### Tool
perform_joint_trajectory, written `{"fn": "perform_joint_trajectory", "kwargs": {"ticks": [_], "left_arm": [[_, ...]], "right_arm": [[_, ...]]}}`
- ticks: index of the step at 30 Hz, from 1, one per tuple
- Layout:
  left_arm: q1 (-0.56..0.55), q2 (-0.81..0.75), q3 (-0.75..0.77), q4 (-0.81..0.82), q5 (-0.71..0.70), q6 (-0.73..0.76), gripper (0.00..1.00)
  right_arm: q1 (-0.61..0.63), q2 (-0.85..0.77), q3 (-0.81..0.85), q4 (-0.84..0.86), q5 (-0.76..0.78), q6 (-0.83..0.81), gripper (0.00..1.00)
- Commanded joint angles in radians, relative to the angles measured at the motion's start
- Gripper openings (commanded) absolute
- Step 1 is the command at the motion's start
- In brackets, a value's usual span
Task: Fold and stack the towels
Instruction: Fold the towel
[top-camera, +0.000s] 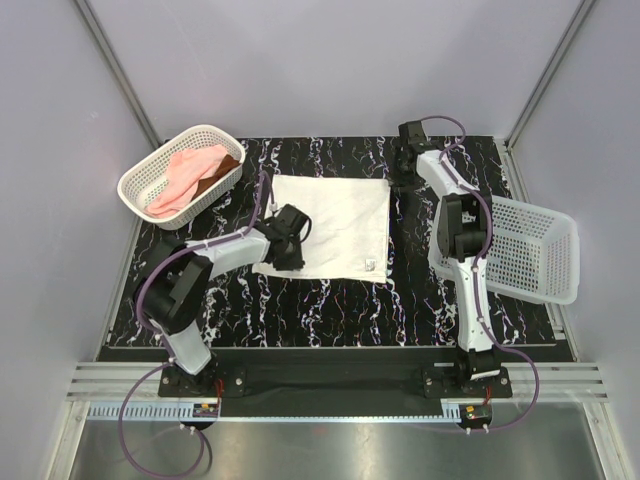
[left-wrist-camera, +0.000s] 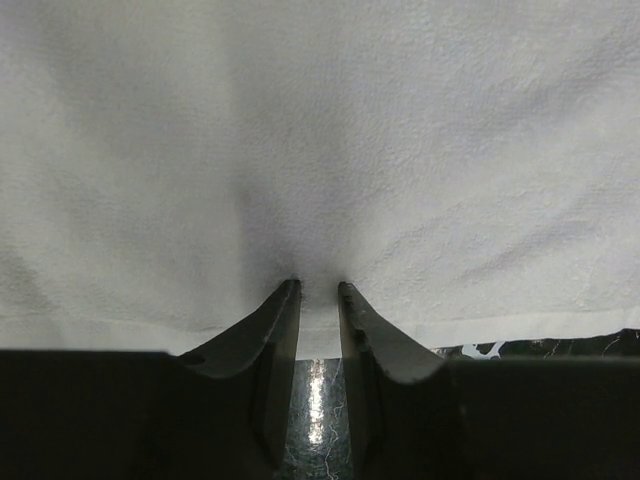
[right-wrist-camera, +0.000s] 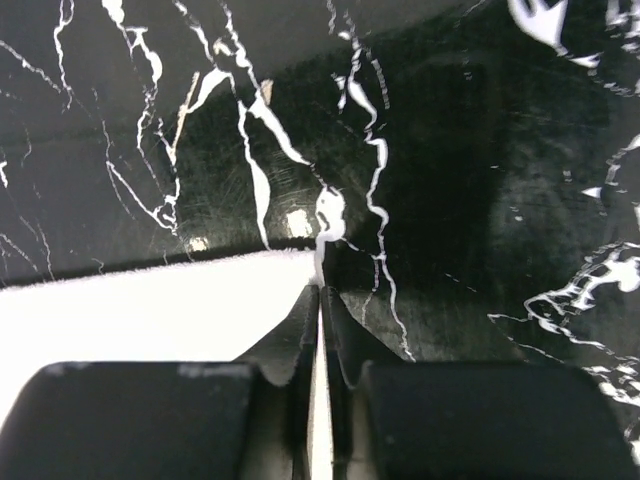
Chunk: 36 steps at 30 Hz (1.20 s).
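Note:
A cream-white towel (top-camera: 335, 220) lies spread flat in the middle of the black marbled table (top-camera: 330, 300). My left gripper (top-camera: 285, 255) sits at its near left edge. In the left wrist view the cloth (left-wrist-camera: 320, 140) puckers at the fingertips (left-wrist-camera: 287, 300), and the jaws are slightly open over that edge. My right gripper (top-camera: 397, 172) is at the towel's far right corner. Its jaws (right-wrist-camera: 321, 290) are shut on a thin strip of the white cloth (right-wrist-camera: 150, 300). A pale pink towel (top-camera: 185, 175) and a rust-brown towel (top-camera: 226, 164) lie bunched in the left basket.
A white lattice basket (top-camera: 150, 180) holding the two towels stands at the far left. A second white lattice basket (top-camera: 530, 250) lies tipped at the right edge, beside the right arm. Grey walls close off the back and sides.

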Motion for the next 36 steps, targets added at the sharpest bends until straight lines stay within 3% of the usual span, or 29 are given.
{"fn": "perform_joint_trajectory", "kwargs": {"ticks": [1,2,6,10,16,18,25,36], "left_arm": [[0.005,0.048,0.022,-0.081,-0.004,0.007,0.29],[0.007,0.045,0.037,-0.087,0.009,0.01,0.31],[0.02,0.031,0.201,-0.164,0.078,0.043,0.36],[0.089,0.034,0.33,-0.214,0.077,0.098,0.4],[0.252,0.161,0.494,-0.247,0.092,0.201,0.41],[0.298,0.201,0.54,-0.268,0.097,0.199,0.41],[0.33,0.181,0.412,-0.221,0.051,0.153,0.41],[0.33,0.108,0.254,-0.21,-0.044,0.095,0.41]], "right_arm": [[-0.008,0.009,0.077,-0.048,-0.05,-0.03,0.13],[-0.008,0.004,0.081,-0.06,-0.056,-0.033,0.2],[-0.008,-0.054,0.112,-0.155,-0.022,-0.036,0.31],[-0.01,-0.122,0.097,-0.29,0.018,-0.04,0.34],[0.024,-0.327,-0.194,-0.235,-0.085,-0.059,0.12],[0.059,-0.387,-0.279,-0.233,-0.098,-0.077,0.12],[0.208,-0.539,-0.596,-0.151,-0.084,-0.054,0.13],[0.262,-0.695,-1.009,-0.017,-0.029,-0.025,0.1]]}}
